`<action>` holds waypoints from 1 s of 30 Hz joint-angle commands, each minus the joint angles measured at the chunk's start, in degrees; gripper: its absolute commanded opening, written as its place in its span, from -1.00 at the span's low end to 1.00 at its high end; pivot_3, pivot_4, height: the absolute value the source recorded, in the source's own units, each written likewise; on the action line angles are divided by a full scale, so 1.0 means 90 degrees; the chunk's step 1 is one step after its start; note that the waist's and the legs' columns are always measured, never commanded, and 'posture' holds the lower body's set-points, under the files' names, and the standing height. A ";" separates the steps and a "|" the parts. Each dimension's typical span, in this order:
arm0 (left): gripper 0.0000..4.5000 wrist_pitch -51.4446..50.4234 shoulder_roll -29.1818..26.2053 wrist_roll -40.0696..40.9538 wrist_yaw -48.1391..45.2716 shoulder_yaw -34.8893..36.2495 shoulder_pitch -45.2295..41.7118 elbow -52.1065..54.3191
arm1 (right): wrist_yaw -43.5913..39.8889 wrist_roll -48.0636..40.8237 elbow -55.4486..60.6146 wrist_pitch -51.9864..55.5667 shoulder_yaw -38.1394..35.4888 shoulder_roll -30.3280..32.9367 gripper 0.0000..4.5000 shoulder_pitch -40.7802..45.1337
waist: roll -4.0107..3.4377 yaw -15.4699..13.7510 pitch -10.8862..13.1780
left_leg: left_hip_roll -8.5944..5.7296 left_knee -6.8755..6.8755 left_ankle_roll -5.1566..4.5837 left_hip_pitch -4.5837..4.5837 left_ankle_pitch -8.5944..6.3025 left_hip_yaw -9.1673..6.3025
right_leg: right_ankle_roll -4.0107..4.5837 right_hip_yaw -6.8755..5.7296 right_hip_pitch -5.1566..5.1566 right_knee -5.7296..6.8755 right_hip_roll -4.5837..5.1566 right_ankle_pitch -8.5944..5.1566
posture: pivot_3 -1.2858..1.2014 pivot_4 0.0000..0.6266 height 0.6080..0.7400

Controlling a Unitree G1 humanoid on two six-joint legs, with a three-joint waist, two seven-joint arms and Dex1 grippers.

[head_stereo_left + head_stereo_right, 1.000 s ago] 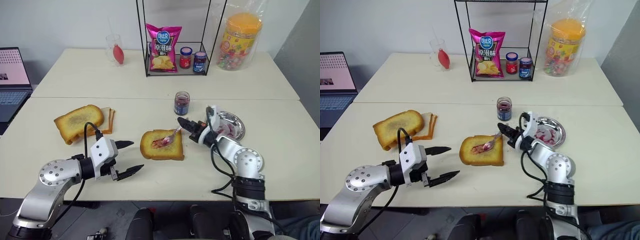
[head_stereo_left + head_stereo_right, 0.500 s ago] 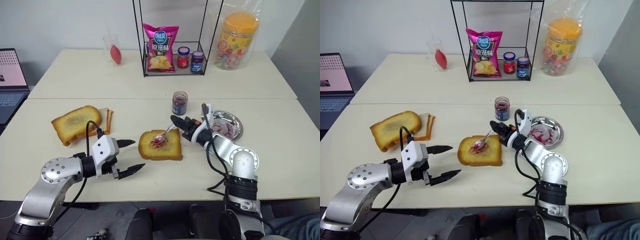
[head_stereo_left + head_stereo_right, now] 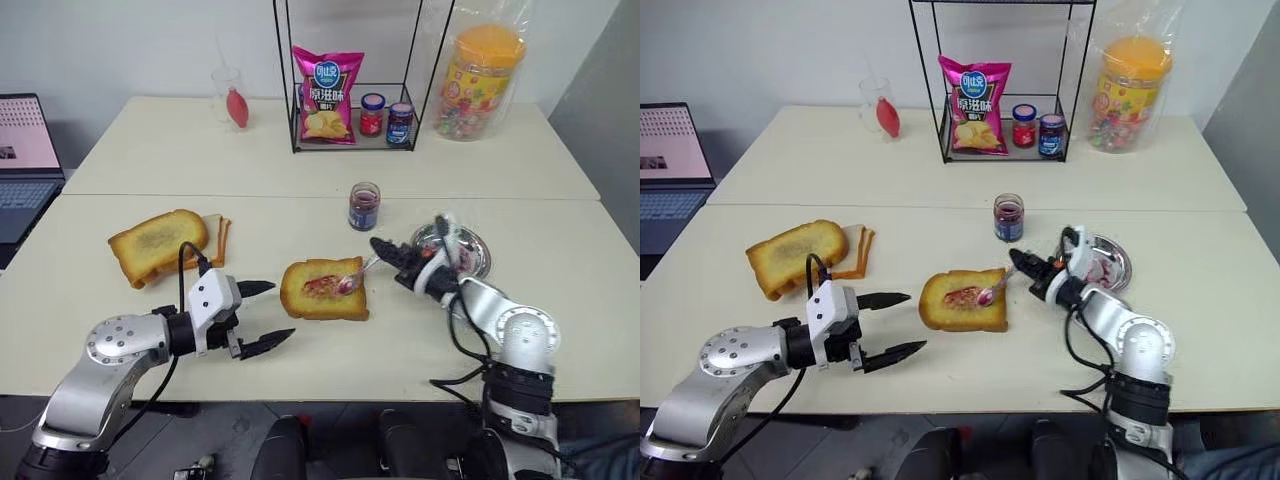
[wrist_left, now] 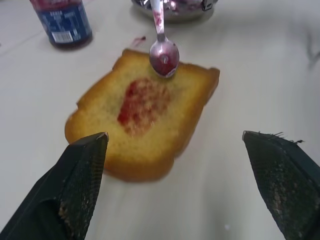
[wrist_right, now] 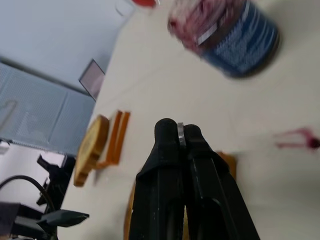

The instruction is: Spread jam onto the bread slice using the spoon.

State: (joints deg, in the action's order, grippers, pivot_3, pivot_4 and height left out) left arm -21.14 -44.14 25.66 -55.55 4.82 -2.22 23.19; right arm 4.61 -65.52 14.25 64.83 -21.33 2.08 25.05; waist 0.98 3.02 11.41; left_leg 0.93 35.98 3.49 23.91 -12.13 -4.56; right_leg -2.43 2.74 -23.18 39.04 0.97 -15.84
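1. Now noted: jam as a red smear on the middle of the bread slice, covering only a small central patch; crust margins bare.
2. Spoon found with bowl over the slice's edge nearest the steel dish, a dab of jam in the bowl. Half a second ago seen farther in, over the smear; since drawn back toward the dish side and apparently lifted clear of the bread, though contact cannot be ruled out.
3. Right end effector pressed together on the spoon handle, metal visible between the fingertips in the right wrist view.
4. Left end effector spread wide, empty, hovering just beside the slice's near corner; no real change from a second ago.
5. Open jam jar standing on the surface beyond the slice, apart from it.
6. Judged: one spreading stroke finished; coverage partial, but spreading probably done, the spoon next to be laid in the steel dish.
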 commanded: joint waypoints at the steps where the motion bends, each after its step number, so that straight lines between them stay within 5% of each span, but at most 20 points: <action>1: 1.00 -0.0683 0.0086 0.0311 0.0330 -0.0228 -0.0784 0.0565 | 0.0130 -0.0777 0.0379 -0.0280 -0.0312 0.0223 -0.98 0.0316 | 0.0000 0.0016 0.0000 | 0.0002 0.0000 0.0000 0.0000 0.0000 0.0000 | 0.0000 0.0000 0.0000 0.0000 -0.0001 0.0000 | 0.03 -0.52 1.00; 7: 1.00 -0.1229 0.0402 -0.0068 0.0515 -0.1357 -0.2138 0.0704 | 0.0191 -0.0639 0.0203 -0.1037 -0.0870 0.1069 -0.98 0.0371 | 0.0000 -0.0009 0.0000 | -0.0007 0.0005 -0.0004 0.0001 0.0002 0.0002 | -0.0008 0.0007 0.0005 -0.0003 0.0000 0.0004 | 0.03 -0.52 1.00; 14: 1.00 -0.1359 0.1537 -0.0494 0.0908 -0.2316 -0.3442 -0.0025 | -0.0120 -0.0269 -0.0072 -0.1710 -0.1266 0.1832 -0.98 -0.0267 | 0.0000 -0.0027 0.0000 | -0.0013 0.0000 -0.0004 0.0004 0.0002 0.0000 | -0.0008 0.0004 0.0003 0.0000 0.0002 0.0004 | 0.03 -0.52 1.00; 30: 1.00 -0.1335 0.2492 -0.1163 0.0873 -0.3166 -0.4179 -0.0797 | -0.0921 0.0749 -0.1754 -0.2746 -0.1294 0.2154 -0.98 -0.0555 | -0.0005 0.0013 -0.0001 | -0.0016 0.0004 -0.0009 -0.0002 0.0005 0.0013 | -0.0011 0.0026 0.0004 0.0002 0.0000 0.0006 | 0.03 -0.52 1.00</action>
State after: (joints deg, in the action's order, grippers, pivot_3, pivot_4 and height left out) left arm -34.37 -22.26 15.80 -47.25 -23.26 -38.78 15.31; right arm -2.03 -59.45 -1.27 41.77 -32.44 20.80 19.13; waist 0.94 3.14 11.40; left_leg 0.78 36.02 3.41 23.89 -12.09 -4.44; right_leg -2.53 2.98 -23.14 39.05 0.97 -15.79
